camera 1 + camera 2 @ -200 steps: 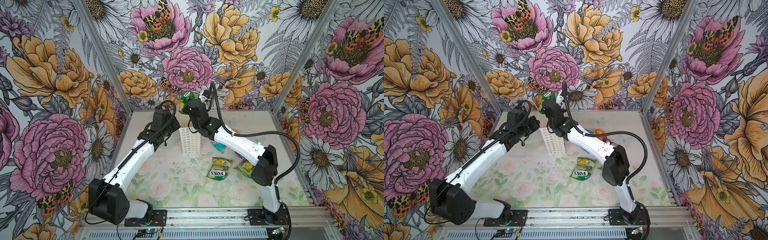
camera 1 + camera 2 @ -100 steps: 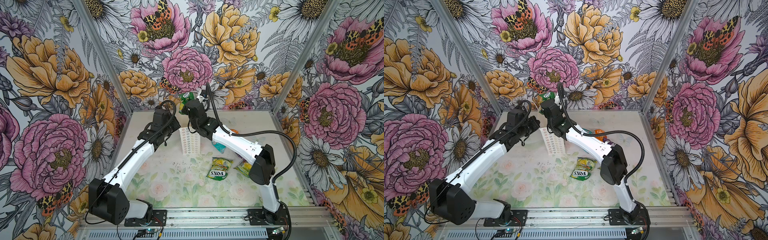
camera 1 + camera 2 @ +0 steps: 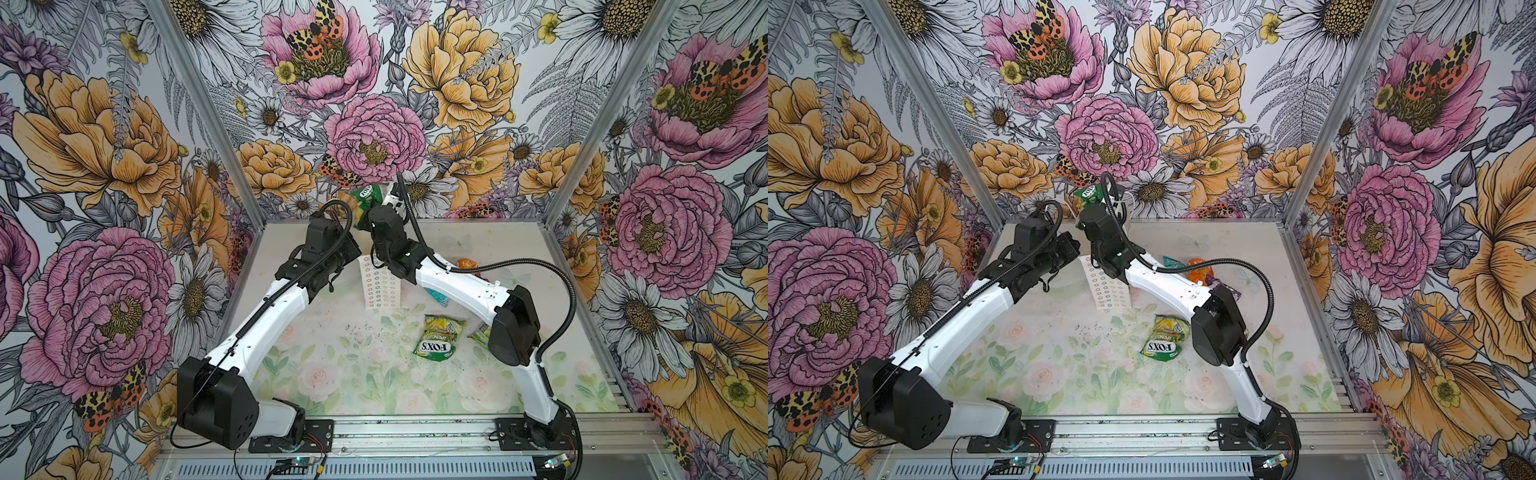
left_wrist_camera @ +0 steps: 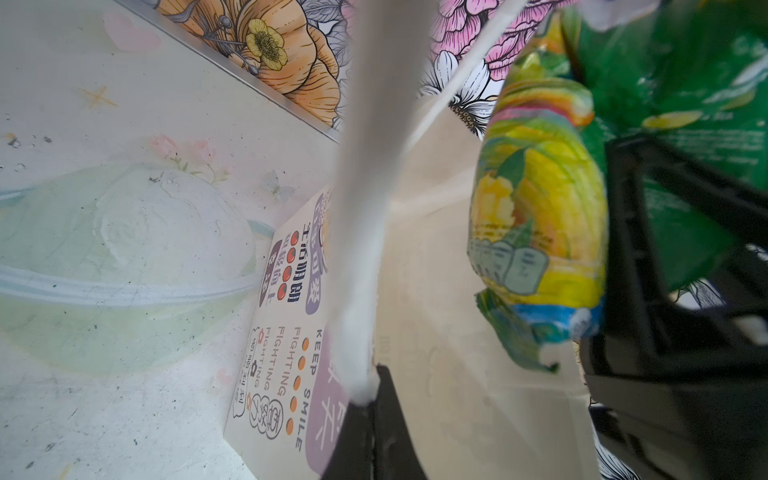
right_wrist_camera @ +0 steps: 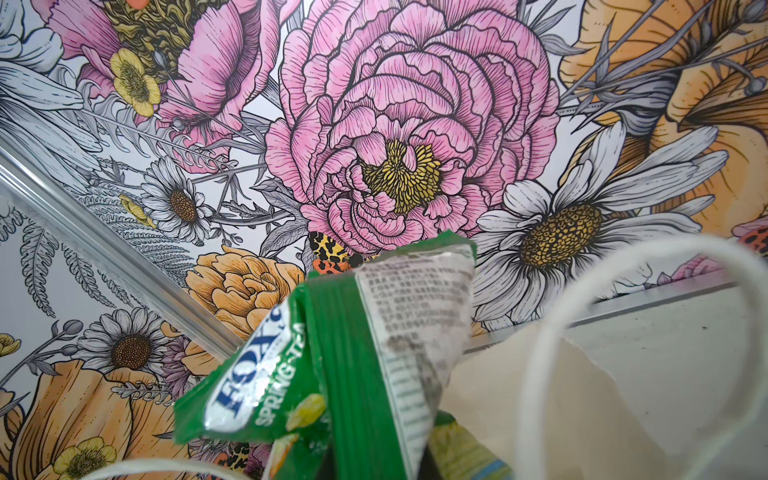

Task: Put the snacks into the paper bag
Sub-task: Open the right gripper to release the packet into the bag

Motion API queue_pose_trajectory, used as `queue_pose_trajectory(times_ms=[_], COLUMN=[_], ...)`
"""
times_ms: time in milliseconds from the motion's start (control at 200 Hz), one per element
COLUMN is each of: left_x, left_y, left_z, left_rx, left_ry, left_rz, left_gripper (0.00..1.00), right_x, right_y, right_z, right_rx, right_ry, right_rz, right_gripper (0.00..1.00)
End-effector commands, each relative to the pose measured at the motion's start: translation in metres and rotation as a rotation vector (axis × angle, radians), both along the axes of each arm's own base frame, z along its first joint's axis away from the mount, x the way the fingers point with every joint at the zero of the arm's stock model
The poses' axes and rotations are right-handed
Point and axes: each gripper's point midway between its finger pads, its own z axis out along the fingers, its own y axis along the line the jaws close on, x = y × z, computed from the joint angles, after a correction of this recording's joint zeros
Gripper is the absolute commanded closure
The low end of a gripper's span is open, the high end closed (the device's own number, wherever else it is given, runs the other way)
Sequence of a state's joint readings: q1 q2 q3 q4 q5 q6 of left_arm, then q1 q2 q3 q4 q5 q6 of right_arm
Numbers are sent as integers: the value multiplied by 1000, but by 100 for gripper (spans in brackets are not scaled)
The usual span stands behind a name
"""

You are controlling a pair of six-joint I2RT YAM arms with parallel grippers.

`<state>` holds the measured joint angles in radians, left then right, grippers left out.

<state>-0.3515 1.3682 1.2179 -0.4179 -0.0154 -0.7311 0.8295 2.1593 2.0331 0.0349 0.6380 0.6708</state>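
Observation:
The white paper bag (image 3: 380, 286) with flower rings stands upright mid-table. My left gripper (image 4: 370, 399) is shut on its white string handle (image 4: 361, 208) at the rim. My right gripper (image 5: 374, 457) is shut on a green FOX'S packet (image 3: 365, 197), held just above the bag's mouth (image 5: 561, 395). The green packet's lower part is yellow-green. More snacks lie right of the bag: a yellow-green FOX'S packet (image 3: 438, 338), a teal one (image 3: 1173, 262), an orange one (image 3: 1200, 270) and a purple one (image 3: 1231, 291).
Another yellow-green packet (image 3: 482, 332) lies half hidden under my right arm's elbow. The back wall (image 3: 374, 137) stands close behind the bag. The metal rail (image 3: 415, 432) with both arm bases runs along the front edge.
My right gripper has shifted slightly left and a little lower with the green packet, closer over the bag's mouth. The left arm and the bag have stayed put.

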Motion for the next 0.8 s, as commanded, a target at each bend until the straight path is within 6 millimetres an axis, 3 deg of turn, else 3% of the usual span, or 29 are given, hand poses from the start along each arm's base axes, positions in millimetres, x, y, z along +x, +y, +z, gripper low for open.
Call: queue_pose_trajectory(times_ms=[0, 550, 796], left_x=[-4, -4, -4], left_y=[2, 2, 2], left_z=[3, 5, 6], left_rx=[2, 1, -1], left_ry=[-14, -18, -20], left_rz=[9, 12, 12], left_gripper=[100, 100, 100], right_x=[5, 2, -1], right_y=[-7, -19, -23], right_z=[16, 11, 21], right_rx=[44, 19, 27], right_ry=[-84, -125, -144], right_rz=[-40, -79, -83], right_gripper=[100, 100, 82])
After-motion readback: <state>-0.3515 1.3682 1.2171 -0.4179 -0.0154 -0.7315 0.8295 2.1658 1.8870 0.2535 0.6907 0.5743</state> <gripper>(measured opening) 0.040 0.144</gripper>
